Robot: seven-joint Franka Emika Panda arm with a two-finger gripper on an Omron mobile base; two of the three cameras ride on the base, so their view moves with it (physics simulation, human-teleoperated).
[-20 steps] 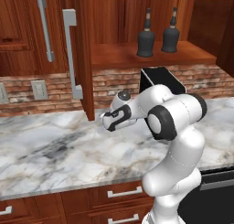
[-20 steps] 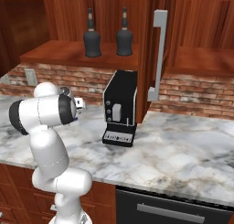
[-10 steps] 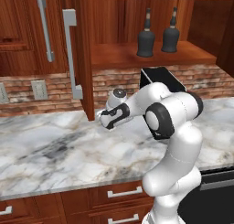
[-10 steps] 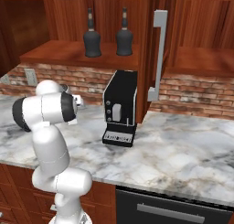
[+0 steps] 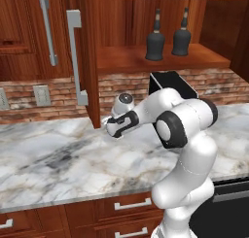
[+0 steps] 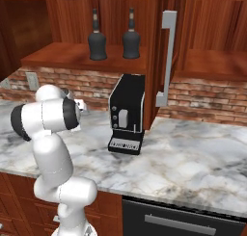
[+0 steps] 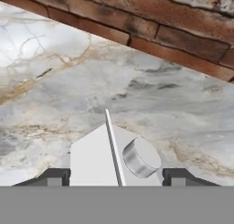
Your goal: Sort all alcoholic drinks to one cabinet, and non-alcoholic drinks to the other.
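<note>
1. The milk carton point(image 7: 114, 157) sits at the bottom of the hand view, directly between the gripper's point(image 7: 114, 177) two dark fingertips point(image 7: 55, 176). Its white gable top shows a sharp ridge and a round grey screw cap on one slope.

2. The fingers stand on either side of the carton, at or very near its walls. Whether the pads are actually pressing them I cannot tell (the contact line is hidden at the bottom edge of the picture).

3. From the left base view, the gripper point(image 5: 115, 127) hangs low over the marble counter point(image 5: 53, 159), just in front of the open cabinet door point(image 5: 87, 57) and near the brick backsplash point(image 5: 29, 98). The carton itself is hidden there behind the hand.

4. The two dark bottles point(image 5: 155, 38) stand side by side on the open cabinet shelf point(image 5: 146, 59) above the black coffee machine point(image 6: 126, 112), so the alcoholic half looks sorted already.

5. Handling, as I judge it: a small carton should be light, with thin paperboard walls that give under a hard squeeze. The flat side walls below the gable are the place to hold. The sloped top and cap would let the fingers slide off.

6. A moderate, level grip seems wise, since a tilted carton could twist between the pads.
</note>
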